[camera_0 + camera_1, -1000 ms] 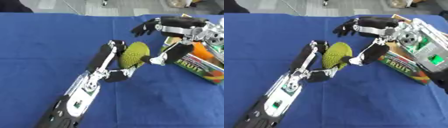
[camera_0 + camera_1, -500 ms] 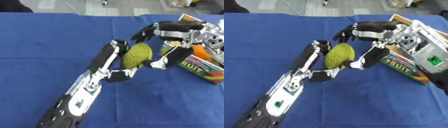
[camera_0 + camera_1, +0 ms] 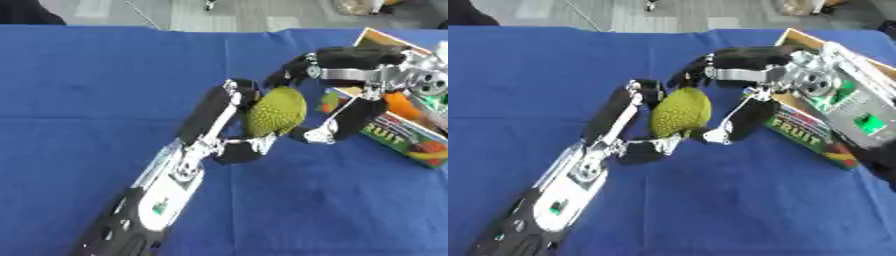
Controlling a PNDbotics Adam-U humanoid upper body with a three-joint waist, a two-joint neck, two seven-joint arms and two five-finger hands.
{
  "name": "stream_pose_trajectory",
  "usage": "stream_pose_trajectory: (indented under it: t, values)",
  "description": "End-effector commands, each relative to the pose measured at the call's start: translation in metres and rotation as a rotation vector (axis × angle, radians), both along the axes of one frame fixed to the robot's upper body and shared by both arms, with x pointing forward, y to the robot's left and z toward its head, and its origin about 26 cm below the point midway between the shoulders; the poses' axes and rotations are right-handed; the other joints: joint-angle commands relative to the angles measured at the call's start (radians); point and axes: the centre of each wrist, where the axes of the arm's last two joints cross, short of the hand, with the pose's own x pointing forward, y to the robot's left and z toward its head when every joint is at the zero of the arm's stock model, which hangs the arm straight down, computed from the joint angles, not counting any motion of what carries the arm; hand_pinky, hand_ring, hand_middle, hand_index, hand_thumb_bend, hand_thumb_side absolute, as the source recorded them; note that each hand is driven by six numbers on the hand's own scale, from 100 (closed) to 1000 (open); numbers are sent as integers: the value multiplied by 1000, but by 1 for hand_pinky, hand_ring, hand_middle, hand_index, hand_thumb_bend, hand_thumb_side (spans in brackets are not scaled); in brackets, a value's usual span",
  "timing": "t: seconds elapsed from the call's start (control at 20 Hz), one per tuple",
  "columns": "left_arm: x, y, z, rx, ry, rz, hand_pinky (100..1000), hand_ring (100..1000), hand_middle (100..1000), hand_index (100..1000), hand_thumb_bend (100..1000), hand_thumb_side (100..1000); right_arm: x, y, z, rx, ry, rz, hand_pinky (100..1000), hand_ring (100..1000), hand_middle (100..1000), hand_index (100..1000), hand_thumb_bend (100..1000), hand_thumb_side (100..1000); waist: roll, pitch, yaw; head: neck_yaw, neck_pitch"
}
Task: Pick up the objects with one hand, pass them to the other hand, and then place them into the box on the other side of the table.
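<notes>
The box (image 3: 811, 131) carries the word "FRUIT" in pale letters on a green panel of its side wall, with printed fruit pictures beside it; no other writing on it can be read. It sits on the blue tablecloth (image 3: 105, 85) with its open top showing an orange item (image 3: 401, 106) inside. The green bumpy fruit (image 3: 276, 111) is held in the air just beside the box, on the side facing the cloth's middle. The left hand (image 3: 229, 131) reaches up along a long diagonal forearm, its fingers and thumb curled round the fruit from the side away from the box and from below. The right hand (image 3: 732, 90) arches over from the box side, fingers bent across the fruit's top and thumb reaching down its near-box flank, touching it.
</notes>
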Motion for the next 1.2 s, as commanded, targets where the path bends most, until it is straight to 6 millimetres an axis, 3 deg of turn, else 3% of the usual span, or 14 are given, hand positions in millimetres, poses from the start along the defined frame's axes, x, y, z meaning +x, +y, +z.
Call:
stream_pose_trajectory:
  t: [0.05,0.55,1.0,1.2]
  values:
    - [-6,-7,17,-26,-52,-31,486,472,419,447,100,100,-2,-3,7,-8,-32,-17,770,794,738,883,309,326,-12,2,0,-1,-12]
    - [-11,-9,24,-37,-60,-52,486,472,419,447,100,100,-2,-1,5,70,-54,-52,709,697,640,785,230,216,-13,3,0,-2,-11]
    - [-11,-9,24,-44,-46,-40,511,487,438,473,100,100,-2,-1,3,128,-42,-50,640,546,497,624,100,100,-14,3,-1,1,-9]
    - [-8,-7,18,-27,-30,11,590,549,500,552,295,100,-2,-2,5,133,-37,-41,627,527,473,595,100,100,-14,1,-6,3,-9]
